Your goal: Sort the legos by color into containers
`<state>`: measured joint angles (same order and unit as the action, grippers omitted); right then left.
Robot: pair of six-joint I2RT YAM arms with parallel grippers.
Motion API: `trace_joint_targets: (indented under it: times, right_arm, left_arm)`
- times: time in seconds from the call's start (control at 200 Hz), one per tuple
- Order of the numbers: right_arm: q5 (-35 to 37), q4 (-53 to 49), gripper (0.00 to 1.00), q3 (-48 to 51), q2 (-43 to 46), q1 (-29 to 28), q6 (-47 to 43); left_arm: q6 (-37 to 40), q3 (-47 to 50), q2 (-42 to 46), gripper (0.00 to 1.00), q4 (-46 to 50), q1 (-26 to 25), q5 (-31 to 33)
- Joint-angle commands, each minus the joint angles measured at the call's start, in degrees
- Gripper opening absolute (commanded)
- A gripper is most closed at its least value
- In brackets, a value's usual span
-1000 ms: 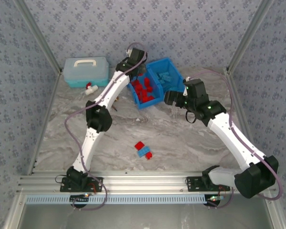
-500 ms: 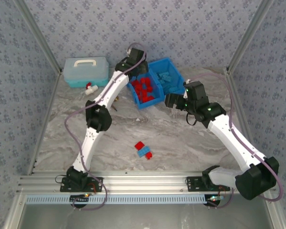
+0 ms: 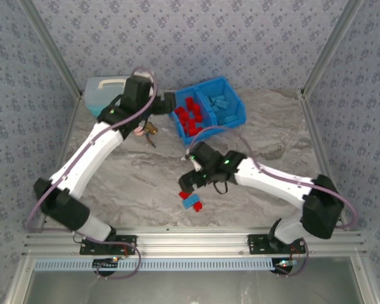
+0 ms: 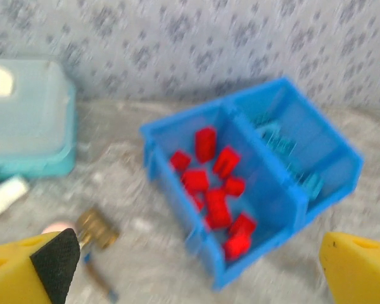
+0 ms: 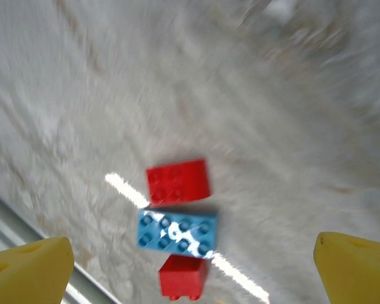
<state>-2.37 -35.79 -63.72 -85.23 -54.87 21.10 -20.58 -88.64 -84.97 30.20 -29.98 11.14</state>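
**Top external view.** The left gripper [image 3: 169,101] sits just beside the left wall of the blue bin [image 3: 225,126], with its jaws spread and nothing in them. The right gripper [image 3: 187,185] hangs over three loose legos [image 3: 192,202] near the front of the table, well apart from the bin.

**Left wrist view.** Both yellow fingertips [image 4: 47,266] stand wide apart and empty. In the bin [image 4: 183,117], red bricks [image 4: 216,190] fill the left compartment and light blue bricks [image 4: 291,158] lie in the right one.

**Right wrist view.** The fingertips [image 5: 35,263] are wide open and hold nothing. Below them lie a red brick [image 5: 177,180], a blue brick [image 5: 177,229] touching it, and a second red brick [image 5: 183,275], in a row.

**Step in hand.** You are approaching a pick, and most of the sorting appears done. Next, lower the right gripper onto one brick only. The bricks sit close together, so align the jaws to avoid dragging a neighbour.
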Motion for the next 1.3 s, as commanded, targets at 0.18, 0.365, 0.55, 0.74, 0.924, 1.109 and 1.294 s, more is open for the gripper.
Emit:
trace_joint_targets:
  times: [0.18,0.365,0.55,0.74,0.924,1.109,1.294]
  right_arm:
    - [1.8,-4.0,1.0,-3.0,-13.7,-6.1,0.9]
    - [2.4,-3.0,1.0,-3.4,-18.0,-8.0,1.0]
    - [4.2,-2.5,0.82,-3.6,-19.8,-8.0,3.2]
    - [5.9,-2.7,0.61,-3.3,-18.7,-8.0,4.9]
    - [9.5,-5.3,0.56,-4.0,-12.6,-7.4,6.6]
    - [16.3,-8.3,0.57,-6.4,-2.2,-3.6,7.9]
    - [20.3,-2.7,0.58,-7.4,4.4,9.0,5.6]
  left_arm:
    - [3.7,20.5,17.6,0.99,8.2,1.1,-1.0]
    - [2.7,24.8,21.0,0.99,8.3,1.5,0.2]
    - [2.9,23.3,17.8,0.99,7.9,1.6,-0.1]
    - [3.3,21.4,14.1,1.0,7.6,1.6,-1.7]
    - [3.3,21.6,12.9,0.99,6.5,1.6,-3.0]
    - [3.1,21.7,12.9,1.0,5.8,1.6,-4.3]
    - [3.2,21.6,13.3,0.99,4.5,1.6,-7.3]
